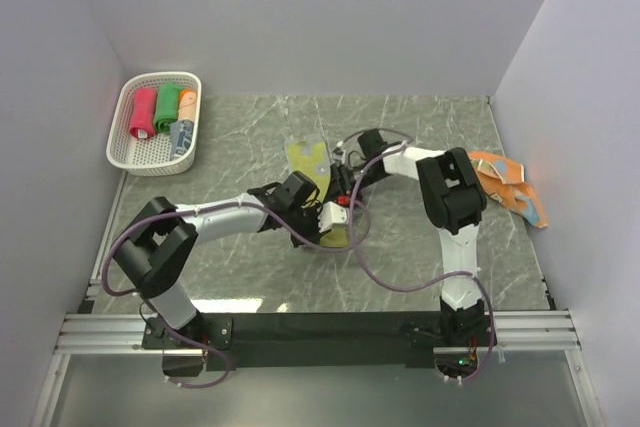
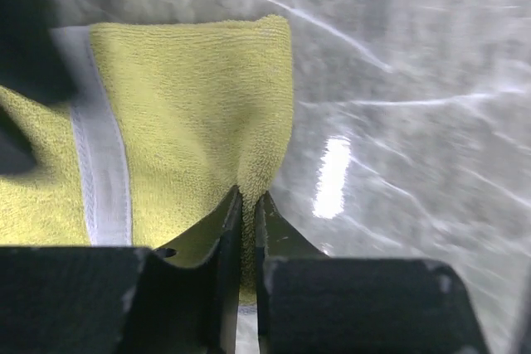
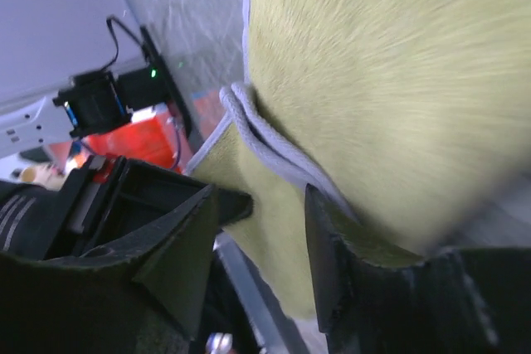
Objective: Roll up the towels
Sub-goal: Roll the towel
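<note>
A yellow towel with a grey-white hem lies mid-table, partly lifted between both arms. My left gripper is shut on a fold of its edge; the left wrist view shows the yellow towel pinched between the closed jaws of my left gripper. My right gripper is at the towel's far part. In the right wrist view its jaws stand apart around my right gripper's centre, with the yellow towel hanging between them. Orange towels with light-blue marks lie crumpled at the right.
A white perforated basket at the back left holds a pink-red roll, a green roll, an orange roll and a grey-blue roll. Grey walls close in the left, back and right sides. Purple cables loop near both arms.
</note>
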{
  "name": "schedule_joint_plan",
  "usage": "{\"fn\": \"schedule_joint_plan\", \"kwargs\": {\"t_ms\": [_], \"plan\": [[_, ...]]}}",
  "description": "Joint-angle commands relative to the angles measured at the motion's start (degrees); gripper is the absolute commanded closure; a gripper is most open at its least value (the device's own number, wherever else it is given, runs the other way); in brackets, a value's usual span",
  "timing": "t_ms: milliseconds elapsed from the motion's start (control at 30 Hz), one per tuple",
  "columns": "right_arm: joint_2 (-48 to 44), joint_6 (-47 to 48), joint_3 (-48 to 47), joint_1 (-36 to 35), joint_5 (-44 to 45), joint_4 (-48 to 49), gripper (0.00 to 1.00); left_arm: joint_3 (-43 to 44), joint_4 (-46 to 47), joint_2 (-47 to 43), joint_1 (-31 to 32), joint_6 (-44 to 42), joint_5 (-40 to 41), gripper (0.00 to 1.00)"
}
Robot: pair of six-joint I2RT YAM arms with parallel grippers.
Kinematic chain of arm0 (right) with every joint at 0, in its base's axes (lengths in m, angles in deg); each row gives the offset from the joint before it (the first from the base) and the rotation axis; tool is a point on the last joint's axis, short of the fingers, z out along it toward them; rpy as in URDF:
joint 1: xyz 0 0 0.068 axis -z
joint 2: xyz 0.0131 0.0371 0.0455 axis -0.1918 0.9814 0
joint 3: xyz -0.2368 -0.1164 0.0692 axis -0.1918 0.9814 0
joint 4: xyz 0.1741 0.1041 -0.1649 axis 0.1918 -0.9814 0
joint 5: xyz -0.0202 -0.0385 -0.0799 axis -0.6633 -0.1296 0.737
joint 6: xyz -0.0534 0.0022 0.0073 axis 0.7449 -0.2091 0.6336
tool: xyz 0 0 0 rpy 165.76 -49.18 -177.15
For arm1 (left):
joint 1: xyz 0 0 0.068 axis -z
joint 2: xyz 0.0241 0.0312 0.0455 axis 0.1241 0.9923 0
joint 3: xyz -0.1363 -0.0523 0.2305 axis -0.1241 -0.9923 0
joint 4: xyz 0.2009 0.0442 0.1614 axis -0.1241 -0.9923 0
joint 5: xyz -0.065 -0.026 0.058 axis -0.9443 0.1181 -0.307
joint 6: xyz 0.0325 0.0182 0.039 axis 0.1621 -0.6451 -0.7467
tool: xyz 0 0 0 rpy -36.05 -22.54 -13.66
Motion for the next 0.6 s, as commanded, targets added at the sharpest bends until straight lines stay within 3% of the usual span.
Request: {"fn": "schedule_joint_plan", "kwargs": {"t_ms": [0,133,300,467,567], "plan": [[-4.88,5.31,-4.52,6.03,5.95,-4.76,0.45,5.67,-12.53,2.04,-2.77,1.51,-14.74,0.89],[-8.57,10.93,-6.38,9.63,8.05,-10.21,0.43,13.33,-20.44,8.35,-8.03,3.53,-22.48,0.91],[-17.52,20.95,-0.94,11.67,11.31,-12.68,0.43,22.64,-29.75,14.08,-14.27,3.98,-33.01,0.9],[-23.77,24.04,5.81,11.58,10.44,-11.2,0.55,27.4,-33.63,20.41,-17.45,5.03,-36.11,0.89],[-28.0,25.44,9.68,10.53,10.87,-8.21,0.51,30.13,-35.92,25.15,-18.68,5.38,-37.08,0.88]]}}
